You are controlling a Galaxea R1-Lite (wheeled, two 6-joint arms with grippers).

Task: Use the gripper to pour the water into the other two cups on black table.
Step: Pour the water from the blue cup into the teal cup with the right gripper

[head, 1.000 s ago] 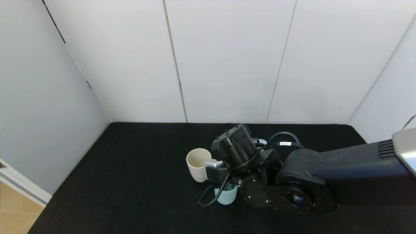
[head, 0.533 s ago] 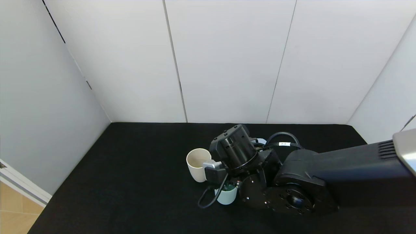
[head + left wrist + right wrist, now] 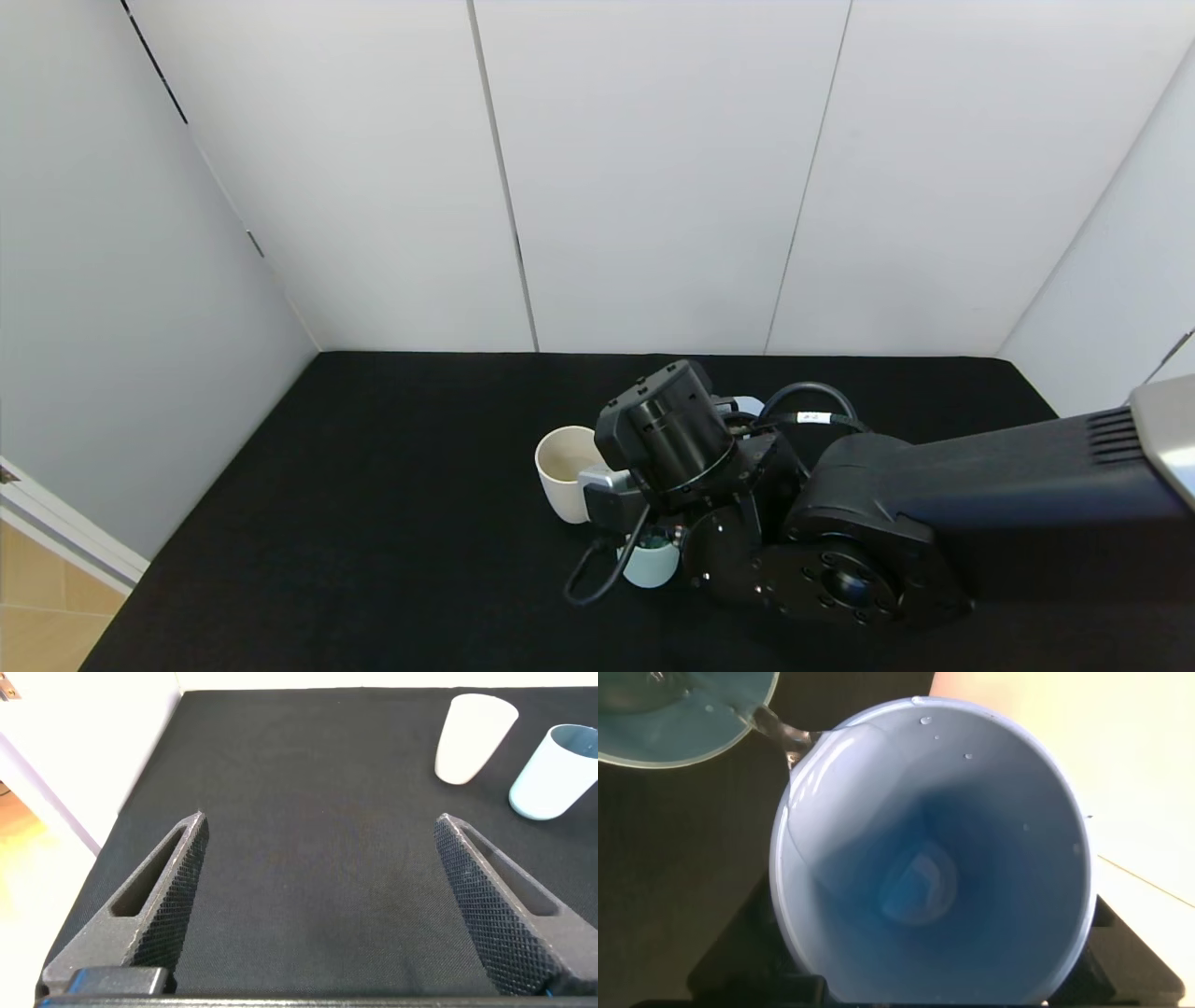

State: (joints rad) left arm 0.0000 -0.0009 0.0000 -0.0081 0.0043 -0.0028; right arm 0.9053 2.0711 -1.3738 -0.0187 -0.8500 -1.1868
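The right claw [image 3: 924,989] holds a tilted periwinkle-blue tumbler [image 3: 929,849], fingers closed on its sides. A thin stream of water [image 3: 785,735] runs off its lip into the pale teal cup [image 3: 677,719] at the frame's upper left. In the head view the teal cup [image 3: 649,565] stands low at centre, the cream-beige cup [image 3: 563,471] just above-left of it, both crowded by the right arm. The black surface [image 3: 373,523] lies open leftward to its edge. The left claw [image 3: 322,905] hangs wide open, holding nothing.

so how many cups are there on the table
2: the cream cup standing left of the right gripper and the teal cup nearer the robot; the blue cup is held up, tilted in that gripper, pouring.
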